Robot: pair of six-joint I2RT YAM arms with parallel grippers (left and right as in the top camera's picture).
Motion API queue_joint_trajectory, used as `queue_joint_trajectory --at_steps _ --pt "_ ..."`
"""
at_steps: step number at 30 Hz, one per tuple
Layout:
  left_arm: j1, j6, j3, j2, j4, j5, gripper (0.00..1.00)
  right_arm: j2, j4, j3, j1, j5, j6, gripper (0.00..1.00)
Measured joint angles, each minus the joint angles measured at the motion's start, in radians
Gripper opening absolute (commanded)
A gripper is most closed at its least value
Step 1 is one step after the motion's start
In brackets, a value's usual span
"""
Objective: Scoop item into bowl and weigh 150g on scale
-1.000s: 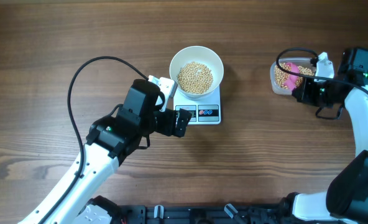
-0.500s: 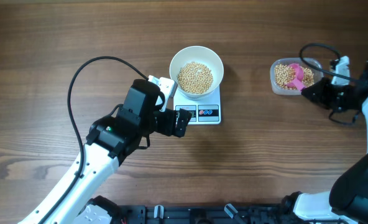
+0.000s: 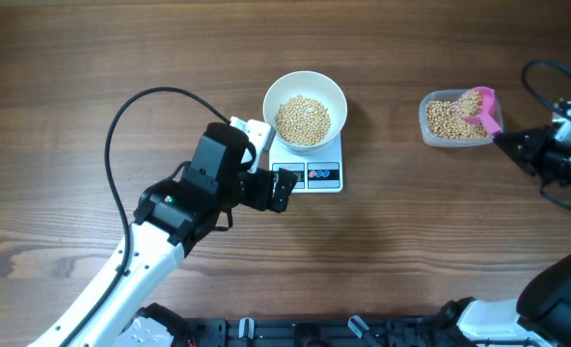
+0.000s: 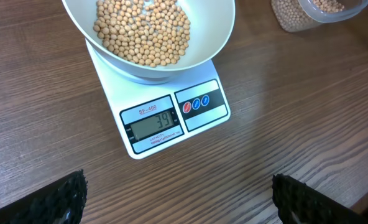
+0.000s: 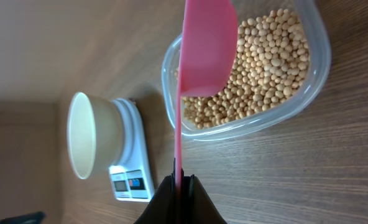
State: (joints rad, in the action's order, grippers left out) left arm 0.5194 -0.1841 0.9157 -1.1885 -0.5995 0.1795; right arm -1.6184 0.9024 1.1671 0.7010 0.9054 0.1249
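Clamps pink scoop (image 5: 209, 46) in right end effector (image 5: 183, 182), over tub (image 3: 423, 120), well right of bowl (image 3: 334, 89); holds left end effector (image 4: 178, 199) apart beside scale (image 4: 171, 118).

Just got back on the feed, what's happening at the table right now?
The right gripper is shut on the handle of the pink scoop, whose cup is over the beans in the clear tub on the right. The white bowl sits on the scale with some beans in it. The display appears to read 39, so the weighing is not finished. The left gripper hangs open just in front of the scale, holding nothing.
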Motion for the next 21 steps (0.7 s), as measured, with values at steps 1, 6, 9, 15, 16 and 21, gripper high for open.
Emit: queue_joint_trajectory --at_steps 1,6,9,15,16,21 --pt "0.000 0.000 0.000 0.000 0.000 0.000 1.00 0.000 0.004 0.000 0.014 0.016 0.000 0.04" --pt "0.000 0.000 0.000 0.000 0.000 0.000 1.00 0.000 0.042 0.000 0.073 0.107 0.000 0.04" --pt "0.000 0.000 0.000 0.000 0.000 0.000 1.00 0.000 0.077 0.000 0.093 0.161 0.000 0.04" --pt "0.000 0.000 0.000 0.000 0.000 0.000 1.00 0.000 0.157 0.000 0.094 0.267 0.000 0.04" --pt "0.000 0.000 0.000 0.000 0.000 0.000 1.00 0.000 0.165 0.000 0.092 0.286 0.000 0.04" --pt "0.000 0.000 0.000 0.000 0.000 0.000 1.00 0.000 0.215 0.000 0.032 0.363 0.000 0.04"
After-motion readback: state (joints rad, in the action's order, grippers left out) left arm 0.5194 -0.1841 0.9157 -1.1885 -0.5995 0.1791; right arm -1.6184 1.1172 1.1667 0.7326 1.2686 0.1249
